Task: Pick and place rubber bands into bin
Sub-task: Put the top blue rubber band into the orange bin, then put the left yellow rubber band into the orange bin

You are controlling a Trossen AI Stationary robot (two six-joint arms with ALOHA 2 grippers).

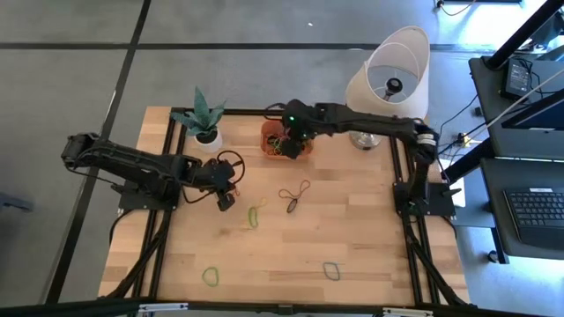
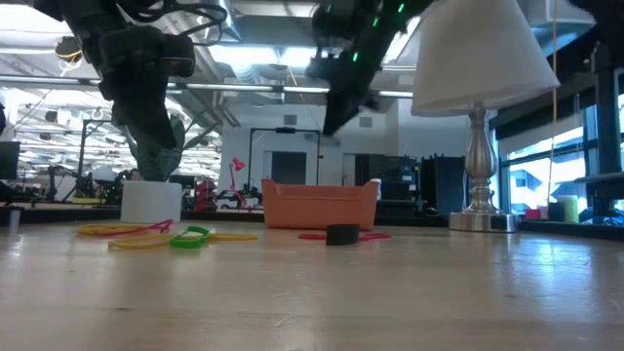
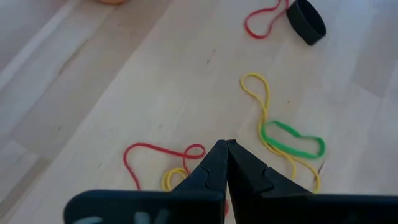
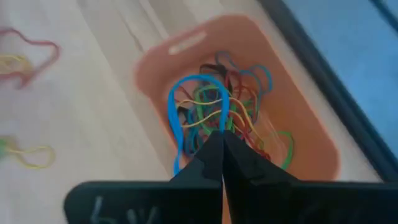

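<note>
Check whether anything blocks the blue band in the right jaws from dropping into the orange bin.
Nothing visible does. The right gripper, shut on the blue band, hangs directly over the open bin, with only earlier bands inside.

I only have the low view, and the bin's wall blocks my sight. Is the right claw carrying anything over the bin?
Observer: Yes. The right claw is shut on a blue rubber band that dangles above the orange bin.
Operator: Anything inside the bin?
Observer: A tangle of rubber bands in several colours lies in it.
Operator: And the left claw?
Observer: The left claw is shut above the table, close to a red rubber band. I see nothing gripped in it.
</note>
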